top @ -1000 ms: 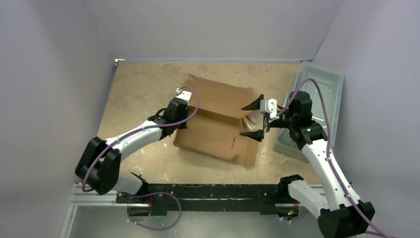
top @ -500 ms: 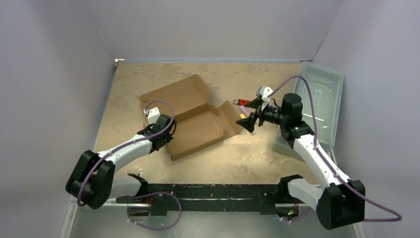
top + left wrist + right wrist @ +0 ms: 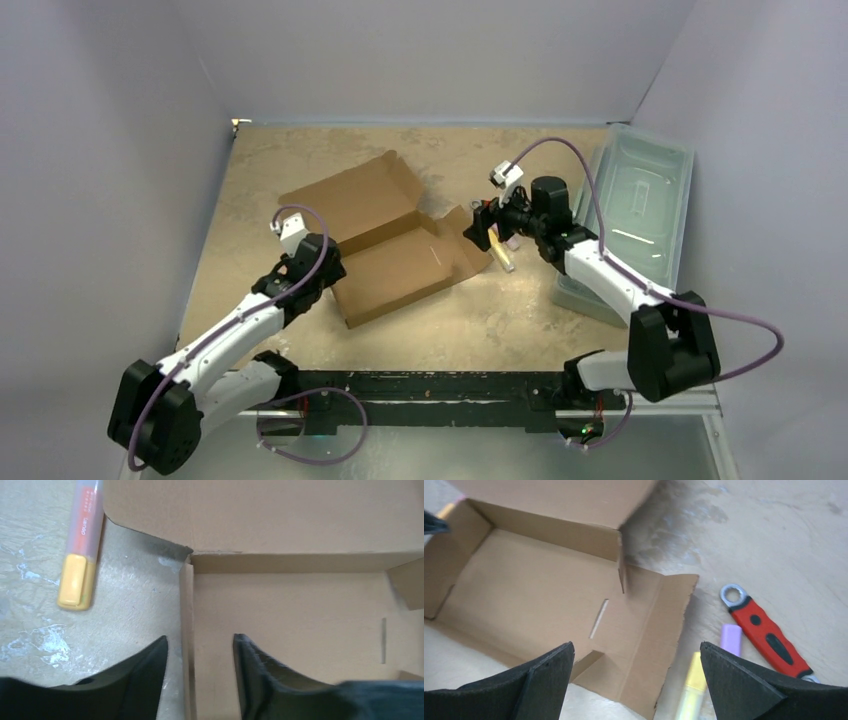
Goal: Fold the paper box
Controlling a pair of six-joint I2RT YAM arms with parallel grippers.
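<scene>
The paper box (image 3: 395,262) is brown cardboard and lies open in the middle of the table, with its lid (image 3: 350,200) tilted back and a right flap (image 3: 462,240) spread out. My left gripper (image 3: 330,272) is open at the box's left side. In the left wrist view its jaws (image 3: 199,640) straddle the upright left wall (image 3: 187,610) without closing on it. My right gripper (image 3: 480,228) is wide open and empty above the right flap. In the right wrist view it (image 3: 636,647) hovers over that flap (image 3: 659,630).
A translucent grey-green bin (image 3: 640,205) stands at the right edge. A red wrench (image 3: 764,632), a purple-capped marker (image 3: 730,637) and a yellow marker (image 3: 691,685) lie right of the box. A yellow-capped marker (image 3: 82,545) lies left of it.
The box turned and shifted left, still lying open with its lid back. My left gripper drew back to the left wall. My right gripper swung left over the right flap.
</scene>
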